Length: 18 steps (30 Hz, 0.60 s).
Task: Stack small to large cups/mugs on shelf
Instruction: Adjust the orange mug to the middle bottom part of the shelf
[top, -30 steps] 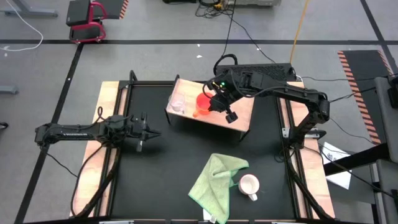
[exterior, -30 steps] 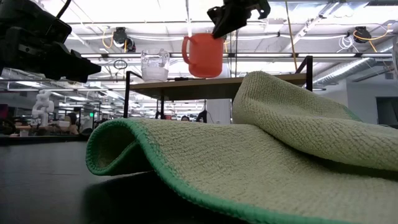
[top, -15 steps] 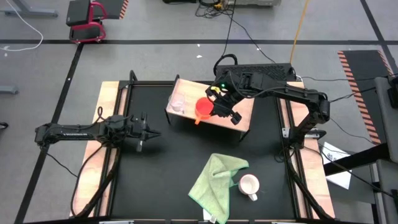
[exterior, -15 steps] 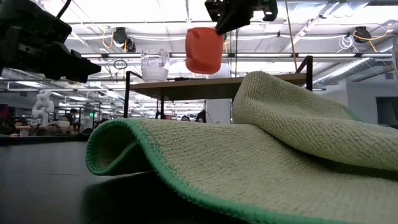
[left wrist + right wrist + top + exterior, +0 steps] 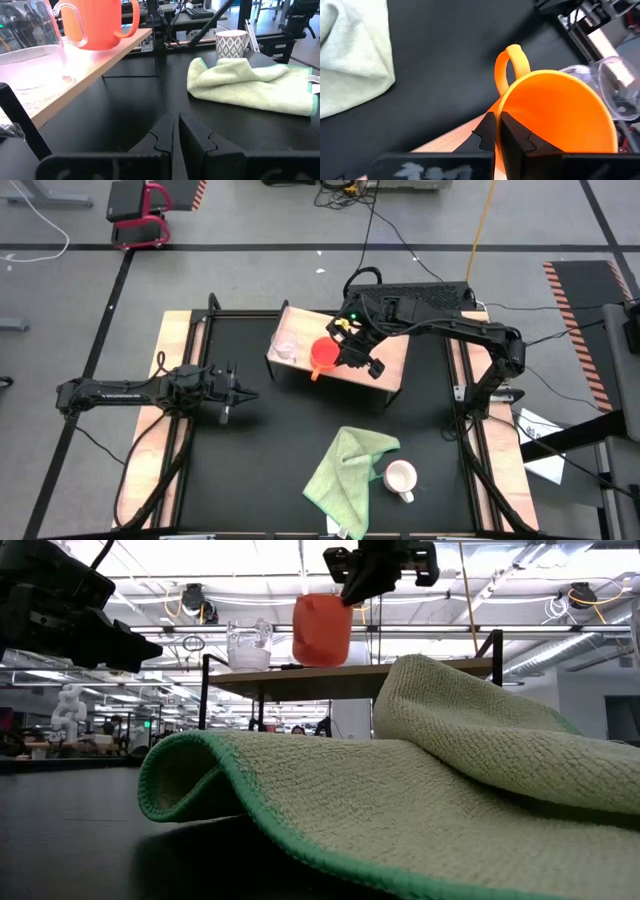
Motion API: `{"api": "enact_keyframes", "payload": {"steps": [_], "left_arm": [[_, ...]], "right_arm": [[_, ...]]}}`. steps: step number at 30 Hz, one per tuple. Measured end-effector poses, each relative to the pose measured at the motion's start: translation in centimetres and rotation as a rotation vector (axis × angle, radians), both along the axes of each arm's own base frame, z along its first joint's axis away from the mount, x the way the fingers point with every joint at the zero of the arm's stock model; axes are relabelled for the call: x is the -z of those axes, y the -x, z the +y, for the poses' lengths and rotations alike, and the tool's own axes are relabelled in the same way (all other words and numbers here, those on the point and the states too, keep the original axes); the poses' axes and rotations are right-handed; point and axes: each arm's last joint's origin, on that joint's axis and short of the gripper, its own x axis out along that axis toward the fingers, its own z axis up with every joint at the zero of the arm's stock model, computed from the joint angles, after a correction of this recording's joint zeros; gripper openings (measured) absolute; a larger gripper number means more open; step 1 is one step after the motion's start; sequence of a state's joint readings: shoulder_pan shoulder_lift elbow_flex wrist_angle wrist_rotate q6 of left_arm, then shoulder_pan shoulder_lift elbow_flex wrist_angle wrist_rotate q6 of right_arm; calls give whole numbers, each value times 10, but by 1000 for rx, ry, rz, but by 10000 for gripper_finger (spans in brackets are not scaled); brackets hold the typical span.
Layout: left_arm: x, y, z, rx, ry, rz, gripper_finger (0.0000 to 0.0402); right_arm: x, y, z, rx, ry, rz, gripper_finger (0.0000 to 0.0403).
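The orange mug (image 5: 322,355) is held over the light-wood shelf (image 5: 388,362) by my right gripper (image 5: 347,352), which is shut on it. The small clear glass cup (image 5: 287,345) stands on the shelf's left end, just left of the mug. The white mug (image 5: 400,477) stands upright on the black tabletop near the front, beside the green cloth (image 5: 348,468). My left gripper (image 5: 230,392) is shut and empty at the table's left, level above the top. My right gripper pinches the orange mug's rim (image 5: 506,111), one finger inside (image 5: 512,134) and one outside, a short way round from the handle (image 5: 511,64). The fingers come from above, slanting down. The mug hangs nearly upright, its base (image 5: 320,662) at the shelf top; whether it touches, I cannot tell.
The green cloth (image 5: 420,770) lies crumpled at the near middle and fills the low view's foreground. The shelf's right half (image 5: 392,350) is bare wood. Wooden strips run along both table sides (image 5: 150,430).
My right gripper has turned about over the shelf with the orange mug: the handle has swung from the table's left toward the near-left. The mug rose a little, then came down again to the shelf top, slightly closer to the glass cup.
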State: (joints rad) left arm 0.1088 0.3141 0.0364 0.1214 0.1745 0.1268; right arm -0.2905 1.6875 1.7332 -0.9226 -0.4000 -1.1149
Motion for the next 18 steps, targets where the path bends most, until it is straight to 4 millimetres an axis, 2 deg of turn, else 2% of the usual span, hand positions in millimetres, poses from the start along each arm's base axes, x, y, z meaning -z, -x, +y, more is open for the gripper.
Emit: {"api": "enact_keyframes", "payload": {"steps": [18], "left_arm": [[1, 0, 0, 1, -6, 14, 31]], "right_arm": [[3, 4, 1, 32, -43, 65, 0]]}}
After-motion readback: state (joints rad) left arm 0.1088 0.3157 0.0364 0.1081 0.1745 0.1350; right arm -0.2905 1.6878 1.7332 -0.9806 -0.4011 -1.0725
